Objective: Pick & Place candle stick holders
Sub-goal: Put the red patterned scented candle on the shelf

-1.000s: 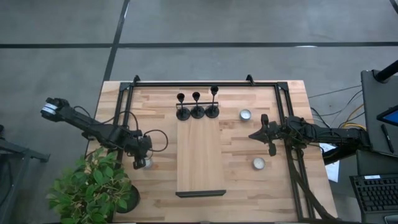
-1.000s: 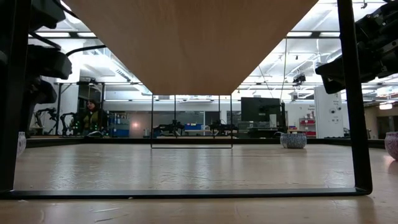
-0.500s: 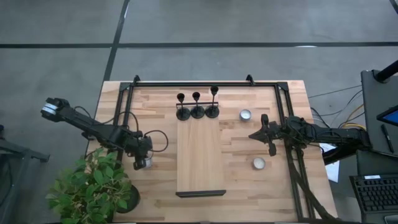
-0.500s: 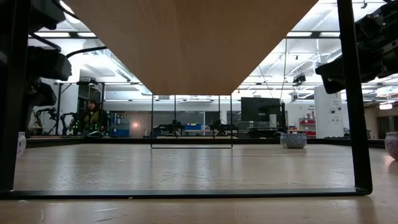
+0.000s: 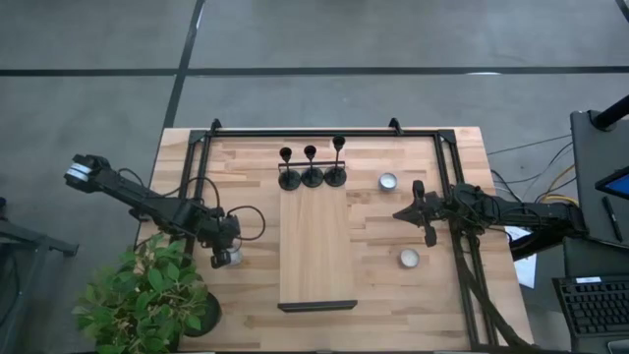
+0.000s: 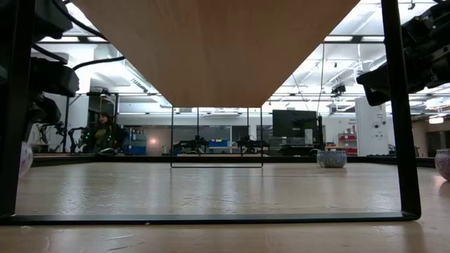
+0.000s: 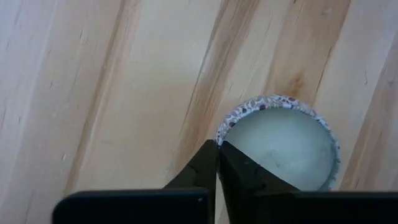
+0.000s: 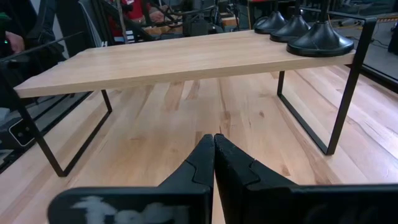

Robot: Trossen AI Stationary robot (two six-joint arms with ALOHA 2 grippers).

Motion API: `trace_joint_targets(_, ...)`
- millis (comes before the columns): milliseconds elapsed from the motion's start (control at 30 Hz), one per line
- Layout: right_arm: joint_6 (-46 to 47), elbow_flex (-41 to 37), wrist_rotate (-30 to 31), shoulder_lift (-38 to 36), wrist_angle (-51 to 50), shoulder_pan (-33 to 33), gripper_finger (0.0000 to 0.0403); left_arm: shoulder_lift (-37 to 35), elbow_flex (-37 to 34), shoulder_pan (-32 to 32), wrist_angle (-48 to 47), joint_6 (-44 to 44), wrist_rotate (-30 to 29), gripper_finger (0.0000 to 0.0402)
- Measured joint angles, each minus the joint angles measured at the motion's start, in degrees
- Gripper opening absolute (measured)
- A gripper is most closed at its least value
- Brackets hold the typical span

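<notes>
In the high view, a raised wooden shelf [image 5: 317,251] on a black metal frame runs up the middle of the table [image 5: 256,167], its near end at the lower centre of the frame. At its far end, in the upper centre, the three black candle stick holders [image 5: 312,168] stand upright in a tight row, their round bases just beside one another.

Lower left of the shelf, the left gripper [image 5: 222,258] points straight down at a small round tealight [image 5: 232,258] with a patterned rim. In the left wrist view its two dark fingers are nearly shut, their tips pinching the rim of that candle [image 7: 280,146]. A potted plant [image 5: 147,295] fills the lower left corner beside that arm.

Right of the shelf, the right gripper [image 5: 400,213] hangs above bare wood at mid-height of the frame, facing the shelf. In the right wrist view its fingers are closed tip to tip and empty, with the shelf ahead and the holders' bases [image 8: 298,31] showing at the upper right. A second tealight [image 5: 409,259] lies below this gripper in the frame and a third [image 5: 388,181] above it, near the rightmost holder.
</notes>
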Motion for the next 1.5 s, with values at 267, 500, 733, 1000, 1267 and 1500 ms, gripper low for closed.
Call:
trace_joint_targets(267, 0.01, 0.00, 0.00, 0.00, -0.01, 0.00, 0.0008, 0.02, -0.24, 0.00, 3.76, 0.43, -0.04, 0.0002)
trace_joint_targets(500, -0.01, 0.00, 0.00, -0.02, 0.01, 0.00, 0.0008, -0.09, 2.13, 0.00, 8.15, 2.66, -0.09, 0.0001)
trace_joint_targets(733, 0.01, -0.02, -0.02, -0.02, -0.01, 0.00, 0.0008, -0.07, 9.17, 0.00, 8.51, 5.89, -0.54, 0.0001)
trace_joint_targets(1000, -0.01, -0.01, -0.02, -0.01, 0.00, 0.00, 0.0008, 0.11, 16.25, -0.20, 9.97, 11.39, -0.87, 0.0000)
trace_joint_targets(1267, 0.00, 0.00, -0.02, -0.02, 0.00, 0.00, 0.0008, 3.78, 21.19, -0.15, 14.04, 15.50, -6.30, 0.0000)
trace_joint_targets(1500, 0.01, -0.01, -0.01, 0.00, 0.00, 0.01, 0.0008, 11.22, 27.34, -0.20, 14.75, 20.98, -6.35, 0.0000)
